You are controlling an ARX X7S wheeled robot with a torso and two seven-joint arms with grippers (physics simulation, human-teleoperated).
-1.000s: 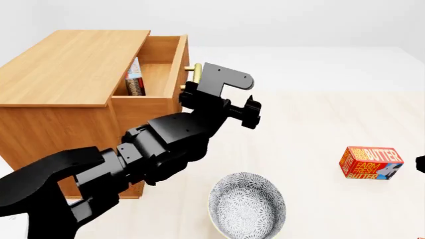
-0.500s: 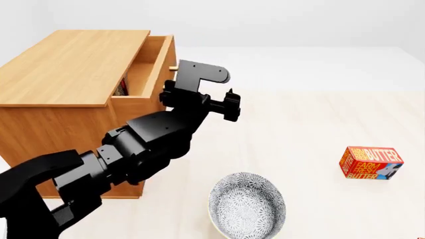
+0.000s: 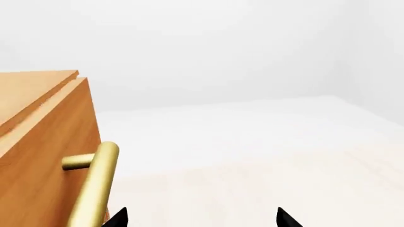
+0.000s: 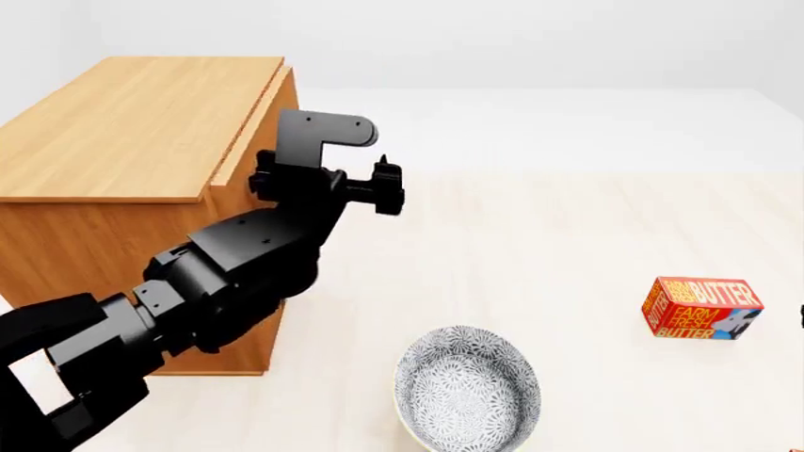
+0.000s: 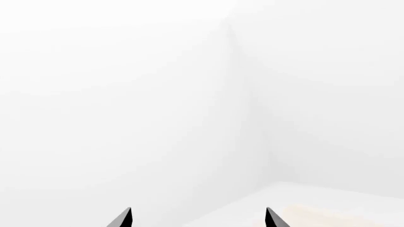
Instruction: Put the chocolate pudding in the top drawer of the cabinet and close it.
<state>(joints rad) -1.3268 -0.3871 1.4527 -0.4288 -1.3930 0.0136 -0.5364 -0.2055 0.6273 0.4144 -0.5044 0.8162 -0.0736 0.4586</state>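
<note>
**Pressing at the top drawer front**

Left wrist: my left gripper (image 3: 200, 218) has its tips spread, beside the brass handle (image 3: 93, 187) of the top drawer (image 3: 44, 161).

Head: cabinet (image 4: 126, 132) looks shut; I can't see the pudding. Butter box (image 4: 702, 308) and bowl (image 4: 468, 381) sit apart.

Right wrist: right gripper (image 5: 197, 218) spread, holding nothing.

I'm seeing bright, even, shadowless light, everything rendering sharp, white walls washing out in my right wrist view.

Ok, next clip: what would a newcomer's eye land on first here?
The black left arm, its gripper pressed against the front of the light-brown wooden cabinet at the head view's left. Next, the red-orange butter box at far right, and the grey patterned bowl at bottom centre. The left wrist view shows the brass bar handle beside open fingers.
</note>
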